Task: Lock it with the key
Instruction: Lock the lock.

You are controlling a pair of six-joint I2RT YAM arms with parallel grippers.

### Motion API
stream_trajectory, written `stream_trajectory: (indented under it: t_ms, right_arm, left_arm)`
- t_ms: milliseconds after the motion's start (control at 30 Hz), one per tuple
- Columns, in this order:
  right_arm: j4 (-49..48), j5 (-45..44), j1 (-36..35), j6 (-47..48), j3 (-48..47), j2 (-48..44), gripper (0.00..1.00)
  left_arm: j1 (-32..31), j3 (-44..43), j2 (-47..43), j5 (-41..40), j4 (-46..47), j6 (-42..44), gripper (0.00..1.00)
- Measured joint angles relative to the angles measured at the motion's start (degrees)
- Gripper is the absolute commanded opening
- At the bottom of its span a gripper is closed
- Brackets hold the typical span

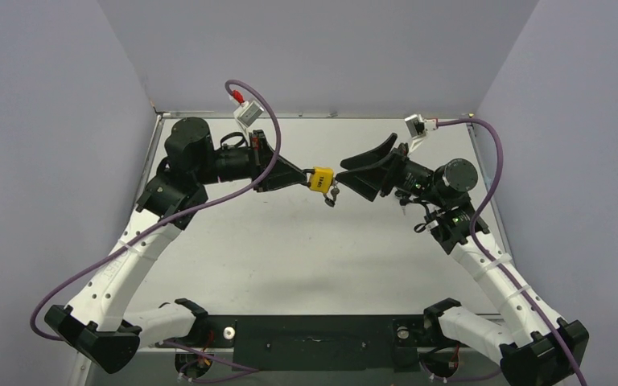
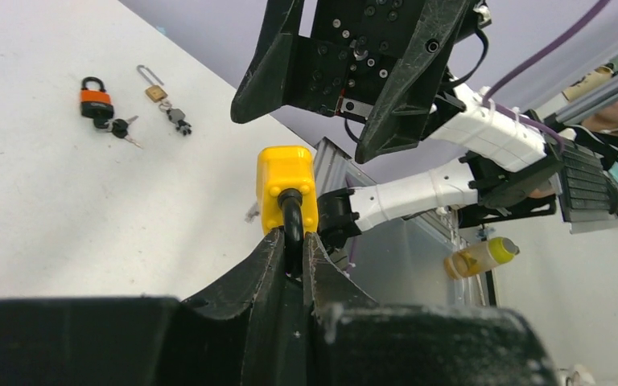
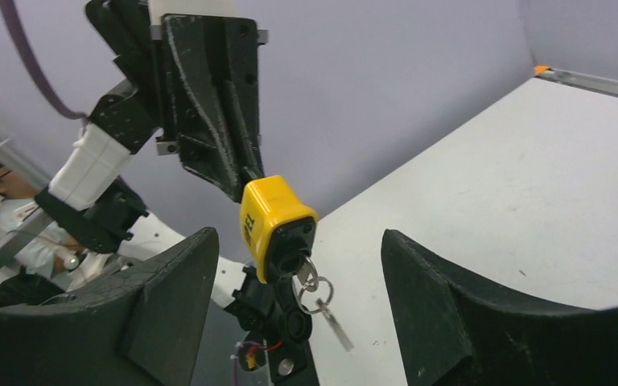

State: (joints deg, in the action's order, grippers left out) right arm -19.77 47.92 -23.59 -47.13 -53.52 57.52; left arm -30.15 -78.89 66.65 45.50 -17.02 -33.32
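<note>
The left claw [image 2: 294,243] is clamped tight on the black shackle [image 2: 291,215] of the yellow padlock [image 3: 267,219], holding it in the air above the desk [image 1: 290,265] with the keyhole end turned toward the other arm. A key [image 3: 301,264] sits in that keyhole, and a ring [image 3: 316,294] with a spare key [image 3: 336,328] dangles from it. The right claw [image 1: 344,174] stands wide apart just in front of the lock, one finger on either side of the key, touching nothing. The step in hand, as I judge it, is taking hold of the key head. To do it well, the right claw should ease forward until it brackets the flat head rather than the loose ring. It should then close squarely on the flats and twist about the key's own axis while the left claw stops the body turning. Whether the shackle is pressed fully home is hard to tell, since the left claw hides it. An orange padlock [image 2: 95,100] and a small brass padlock [image 2: 155,91] lie close together on the desk.
</note>
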Motion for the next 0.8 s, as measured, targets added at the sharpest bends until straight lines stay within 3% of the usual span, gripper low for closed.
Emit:
stream_trajectory:
  t_ms: [300, 800]
  right_arm:
    - [-9.09, 7.17, -0.02, -5.90, 0.94, 0.00, 0.53]
    - [-4.90, 8.44, -3.56, -2.40, 1.09, -1.70, 0.40]
  left_arm:
    - [1.22, -0.04, -0.20, 5.40, 4.52, -5.22, 0.00]
    - [2.03, -0.33, -0.24, 8.83, 10.51, -11.32, 0.00]
